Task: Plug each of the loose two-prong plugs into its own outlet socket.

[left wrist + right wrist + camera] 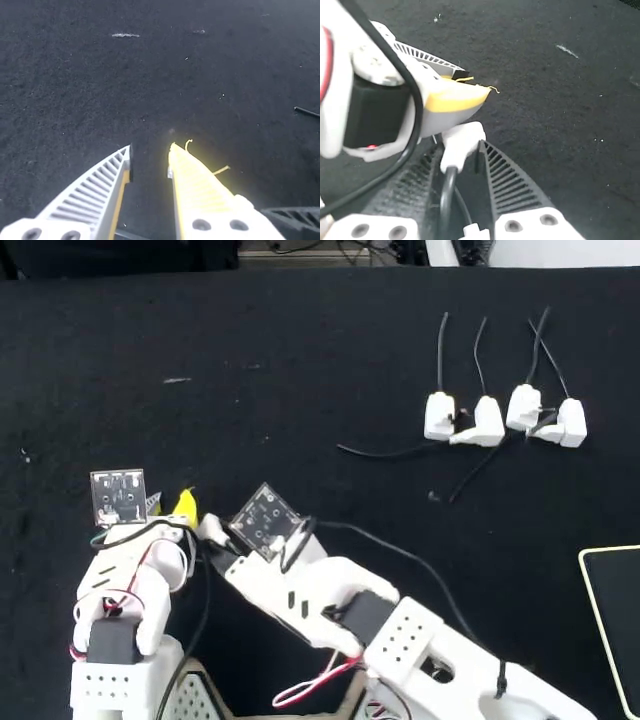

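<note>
Black table (pixel 300 360) | white plug (pixel 461 140) clamped in right end effector (pixel 456 150)

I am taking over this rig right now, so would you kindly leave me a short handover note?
Left end effector: open and empty, low over the black table, right beside the other one.
Right end effector: shut on a white plug; its black cord runs back along the arm.
Four white corded pieces lie in a row in the high view's upper right; whether any are mated cannot be told.
Done: one plug gripped.
Left: seat it in its socket, then deal with the rest.
</note>
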Available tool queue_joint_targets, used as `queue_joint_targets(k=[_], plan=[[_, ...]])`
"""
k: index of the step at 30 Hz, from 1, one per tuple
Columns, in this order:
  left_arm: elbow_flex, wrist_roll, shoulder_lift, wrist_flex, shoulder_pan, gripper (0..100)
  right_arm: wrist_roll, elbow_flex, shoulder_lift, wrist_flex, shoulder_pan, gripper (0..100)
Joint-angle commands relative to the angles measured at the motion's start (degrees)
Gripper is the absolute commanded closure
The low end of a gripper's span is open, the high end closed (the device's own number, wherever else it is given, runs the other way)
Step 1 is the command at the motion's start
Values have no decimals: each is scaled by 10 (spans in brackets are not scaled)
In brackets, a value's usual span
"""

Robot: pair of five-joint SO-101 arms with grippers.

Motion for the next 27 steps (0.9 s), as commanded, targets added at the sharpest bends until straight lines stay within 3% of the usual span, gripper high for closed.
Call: queue_joint_targets(k=[1, 24, 27], plan=[[2, -4, 3, -4, 12, 870, -1, -16, -39, -4, 14, 988], [-23, 0, 3, -3, 15, 870, 6, 1, -39, -9, 11, 988], [-29, -3, 3, 1, 47, 870, 18, 1, -39, -9, 10, 988]])
